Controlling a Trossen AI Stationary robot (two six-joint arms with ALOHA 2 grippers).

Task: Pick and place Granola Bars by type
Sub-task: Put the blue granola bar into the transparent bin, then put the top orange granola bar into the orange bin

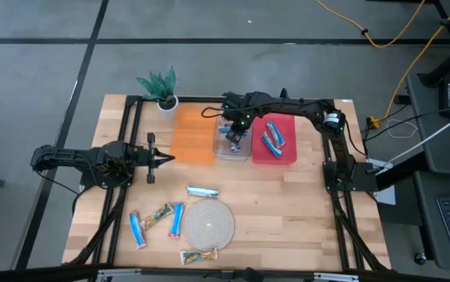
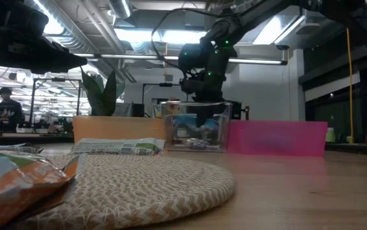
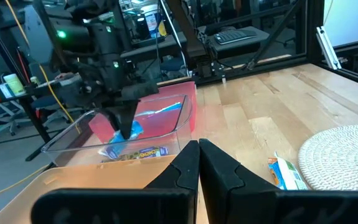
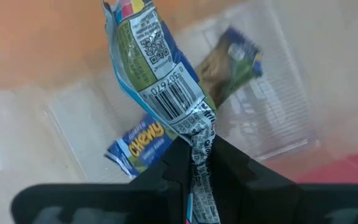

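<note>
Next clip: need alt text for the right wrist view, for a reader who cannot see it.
The right gripper is shut on the crimped end of a blue and green foil-wrapped granola bar, barcode side showing, held above the clear plastic bin. One more wrapped bar lies in the bin, printed "Chewy", with one blue end and one green-and-blue end.

Wooden bench [image 1: 287, 196], light planks, black frame rails along both sides. Far edge: potted plant [image 1: 160, 90], then orange bin [image 1: 192, 135], clear bin [image 1: 231, 141], red bin [image 1: 275, 141] side by side. Near edge: round woven mat [image 1: 210, 224] with five loose granola bars [image 1: 203, 191] lying around it.
</note>
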